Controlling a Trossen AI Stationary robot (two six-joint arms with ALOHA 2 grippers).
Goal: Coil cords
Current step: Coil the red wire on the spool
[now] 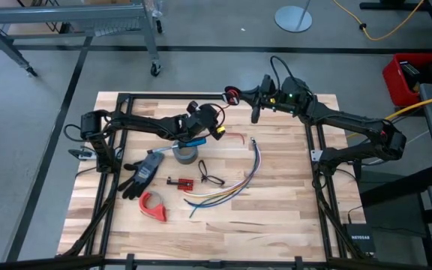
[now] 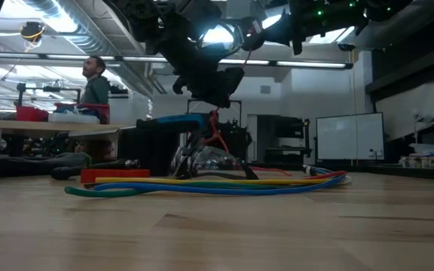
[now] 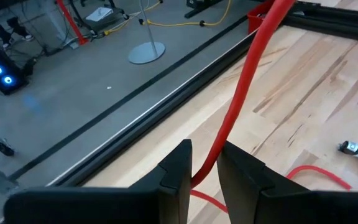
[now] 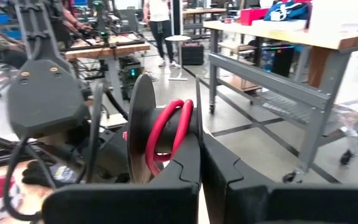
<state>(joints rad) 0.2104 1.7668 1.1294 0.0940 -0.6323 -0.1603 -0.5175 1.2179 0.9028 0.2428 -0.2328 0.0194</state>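
From above, both arms meet over the far half of the wooden table (image 1: 276,225). The right gripper (image 1: 235,96) reaches past the far edge and holds a small red coil (image 1: 231,95), while the left gripper (image 1: 217,120) sits just beside it, nearer the table's middle, with a loose red strand (image 1: 235,137) trailing onto the wood. Lying apart and untouched are a bundle of multicoloured wires (image 1: 231,187), a small black looped cord (image 1: 208,178), a roll of grey tape (image 1: 186,154), a black glove (image 1: 141,176) and a red tape dispenser (image 1: 154,205).

At table height the multicoloured wires (image 2: 217,184) fill the foreground; behind them the red wire (image 2: 215,132) hangs down from the arms overhead. A person (image 2: 93,79) sits in the room beyond.

The left wrist view shows the left gripper (image 3: 205,171) pinching the red wire (image 3: 241,93) between nearly closed fingers (image 3: 176,171), the wire curving away from them, seemingly to feed and tension it.

The right wrist view shows the right gripper (image 4: 201,162) clamped tight on the red coil (image 4: 166,134), which loops round a dark disc (image 4: 138,130), probably as the anchor for winding
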